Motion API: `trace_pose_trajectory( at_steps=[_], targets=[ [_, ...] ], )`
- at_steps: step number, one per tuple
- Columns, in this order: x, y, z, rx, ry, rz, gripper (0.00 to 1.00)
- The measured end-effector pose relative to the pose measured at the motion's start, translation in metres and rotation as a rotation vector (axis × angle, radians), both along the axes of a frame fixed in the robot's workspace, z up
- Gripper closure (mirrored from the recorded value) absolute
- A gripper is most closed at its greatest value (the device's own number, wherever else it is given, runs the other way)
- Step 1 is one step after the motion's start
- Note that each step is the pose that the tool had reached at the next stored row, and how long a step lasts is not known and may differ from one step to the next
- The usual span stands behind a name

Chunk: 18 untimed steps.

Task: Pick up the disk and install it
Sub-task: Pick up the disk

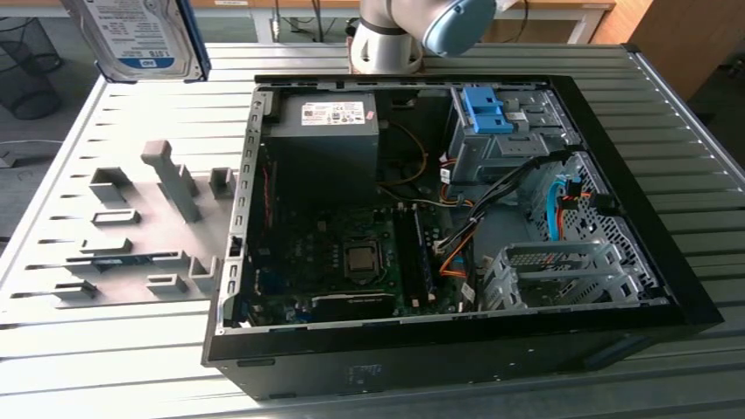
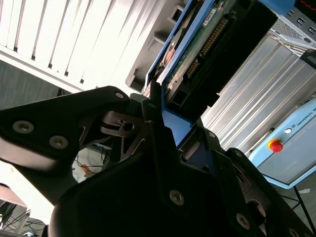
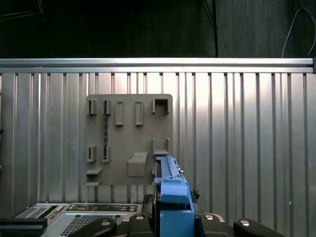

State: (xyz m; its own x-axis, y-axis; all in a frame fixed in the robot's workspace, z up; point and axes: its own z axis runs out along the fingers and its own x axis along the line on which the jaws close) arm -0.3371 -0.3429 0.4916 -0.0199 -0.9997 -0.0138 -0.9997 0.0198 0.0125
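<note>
Slatted metal table [image 1: 105, 367] carrying an open computer case [image 1: 466, 362].
Gripper [image 2: 178, 119] fingers are clamped on the disk [image 1: 134, 39], which is held aloft at the exterior view's far left, well apart from the case.

One disk [image 1: 138, 37], one open computer case [image 1: 407, 371], one fixture plate [image 1: 52, 249]

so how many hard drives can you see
1. The disk is held up off the table at the exterior view's upper left, clamped in the claw in the second wrist view. More could be hidden inside the computer case's bays.
</note>
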Motion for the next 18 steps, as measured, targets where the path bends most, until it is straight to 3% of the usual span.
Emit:
trace_pose_trajectory(
  at_steps=[18],
  targets=[
    [0.0207, 0.0000, -0.0001, 0.0000, 0.0000, 0.000, 0.64]
  ],
)
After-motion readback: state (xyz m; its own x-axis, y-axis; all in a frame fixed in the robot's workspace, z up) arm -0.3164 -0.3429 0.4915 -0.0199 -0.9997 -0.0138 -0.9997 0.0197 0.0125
